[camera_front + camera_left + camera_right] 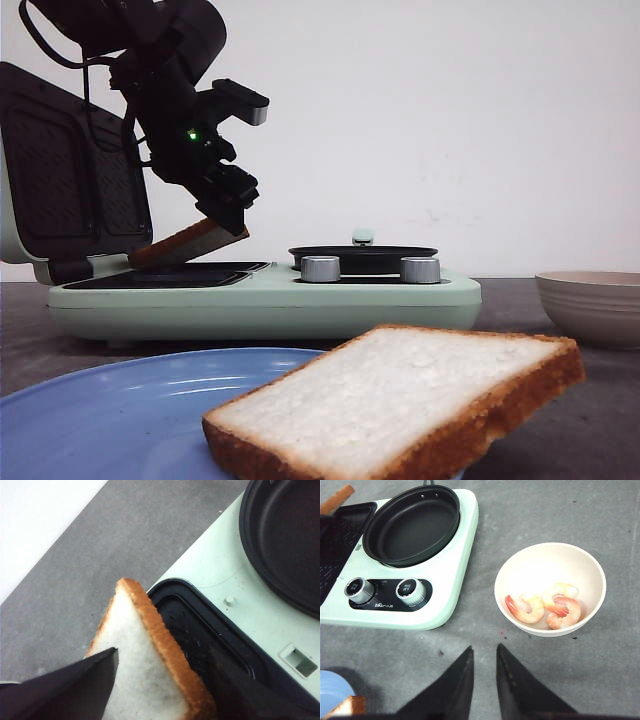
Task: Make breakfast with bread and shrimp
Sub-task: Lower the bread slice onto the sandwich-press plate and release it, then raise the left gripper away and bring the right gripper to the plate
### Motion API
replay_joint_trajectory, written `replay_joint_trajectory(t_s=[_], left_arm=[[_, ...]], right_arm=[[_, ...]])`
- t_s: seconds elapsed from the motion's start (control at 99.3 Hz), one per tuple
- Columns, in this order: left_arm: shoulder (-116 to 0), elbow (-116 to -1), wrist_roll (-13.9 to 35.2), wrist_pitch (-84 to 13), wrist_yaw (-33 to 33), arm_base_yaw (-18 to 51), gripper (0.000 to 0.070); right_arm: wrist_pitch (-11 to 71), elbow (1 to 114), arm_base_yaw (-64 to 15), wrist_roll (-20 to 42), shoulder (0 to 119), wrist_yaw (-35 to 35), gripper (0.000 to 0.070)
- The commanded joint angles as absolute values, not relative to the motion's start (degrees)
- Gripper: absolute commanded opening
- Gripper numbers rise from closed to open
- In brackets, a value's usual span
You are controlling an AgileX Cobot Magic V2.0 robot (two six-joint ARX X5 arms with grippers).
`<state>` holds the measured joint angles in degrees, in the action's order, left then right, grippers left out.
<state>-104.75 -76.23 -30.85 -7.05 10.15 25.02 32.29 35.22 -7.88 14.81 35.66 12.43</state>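
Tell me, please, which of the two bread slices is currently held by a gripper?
The tilted slice over the sandwich plate, pinched by the left gripper. The other slice lies free on the blue plate.

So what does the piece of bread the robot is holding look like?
The held bread slice is white with a soft, pale crumb and a golden-brown crust around its edge. The left gripper pinches it by one end, so it hangs tilted, its free end dipping toward the dark open sandwich plate of the mint-green breakfast maker. It looks plain and untoasted. Whether the low end already touches the plate cannot be told.
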Motion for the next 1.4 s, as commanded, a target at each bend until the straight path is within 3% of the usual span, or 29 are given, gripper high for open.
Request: replay_joint_trajectory(t_s=[0.0,0.473,0.665,0.826,1.027,1.148,1.39], left_arm=[[-106.13,-77.6,-30.41,-6.39,9.76,25.52,0.0326],[-106.02,-78.22,-28.38,-6.33,7.29,25.65,0.0323],[-103.22,-82.43,-21.02,-7.84,8.01,26.65,0.0313],[-97.65,-87.0,-13.69,-14.63,7.42,27.03,0.0314],[-88.09,-87.68,-10.48,-22.41,6.83,26.33,0.0315],[-82.39,-87.66,-8.03,-26.68,2.46,24.95,0.0314],[-71.57,-80.16,-0.78,-26.76,-3.03,21.58,0.0315]], right_arm=[[31.83,36.01,-8.01,14.13,35.88,12.62,0.0082],[31.79,36.01,-8.01,14.13,35.88,12.36,0.0082],[31.79,36.01,-8.01,14.11,35.88,12.12,0.0082],[31.79,36.01,-8.01,14.04,35.88,12.03,0.0082],[31.88,36.01,-8.01,13.87,35.88,12.1,0.0082],[33.5,36.01,-8.01,13.87,35.88,12.32,0.0082],[35.94,33.78,-8.23,14.72,35.9,21.21,0.0083]])
